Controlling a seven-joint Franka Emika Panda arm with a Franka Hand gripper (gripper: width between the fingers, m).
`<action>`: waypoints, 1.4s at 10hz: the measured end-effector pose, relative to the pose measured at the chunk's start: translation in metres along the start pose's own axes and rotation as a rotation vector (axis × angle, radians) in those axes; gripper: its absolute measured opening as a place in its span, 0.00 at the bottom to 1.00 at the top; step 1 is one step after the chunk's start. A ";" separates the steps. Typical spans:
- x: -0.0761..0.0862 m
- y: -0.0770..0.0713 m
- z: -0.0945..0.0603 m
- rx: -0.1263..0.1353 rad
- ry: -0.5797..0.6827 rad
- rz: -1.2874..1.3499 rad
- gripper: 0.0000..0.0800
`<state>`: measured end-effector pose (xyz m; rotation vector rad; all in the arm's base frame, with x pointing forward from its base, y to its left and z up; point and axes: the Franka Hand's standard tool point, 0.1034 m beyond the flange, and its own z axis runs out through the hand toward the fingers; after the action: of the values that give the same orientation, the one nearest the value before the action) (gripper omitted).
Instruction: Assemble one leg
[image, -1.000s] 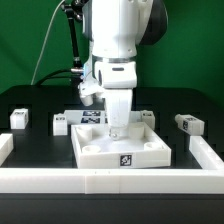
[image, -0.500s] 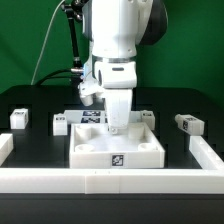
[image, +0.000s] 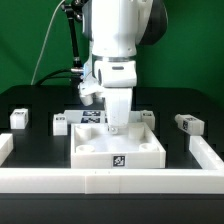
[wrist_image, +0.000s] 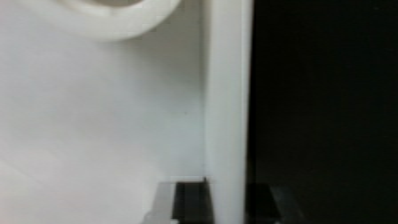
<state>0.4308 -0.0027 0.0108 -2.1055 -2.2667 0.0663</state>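
Observation:
My gripper (image: 118, 129) reaches straight down into the large white square tray piece (image: 92, 152), near its far wall. In the wrist view the gripper (wrist_image: 228, 203) has a dark finger (wrist_image: 192, 203) on each side of the tray's thin upright wall (wrist_image: 226, 100), shut on it. One round corner socket (wrist_image: 121, 15) shows on the tray's inner face. Small white legs with marker tags lie on the black table: two on the exterior view's left (image: 18, 119) (image: 60, 123) and two on its right (image: 147, 117) (image: 188, 123). None is held.
A low white border (image: 110, 181) runs along the front of the table and up both sides (image: 206, 150). The marker board (image: 91, 116) lies just behind the tray, partly hidden by the arm. A cable stand stands at the back left.
The tray piece shifted a little toward the exterior view's left, then stayed still over the last half second. The legs have not moved.

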 end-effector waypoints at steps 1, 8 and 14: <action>0.001 0.000 0.000 -0.001 0.000 0.004 0.08; 0.069 0.058 -0.002 -0.056 0.034 0.093 0.08; 0.074 0.065 -0.002 -0.049 0.033 0.108 0.35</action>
<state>0.4898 0.0758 0.0093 -2.2356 -2.1568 -0.0199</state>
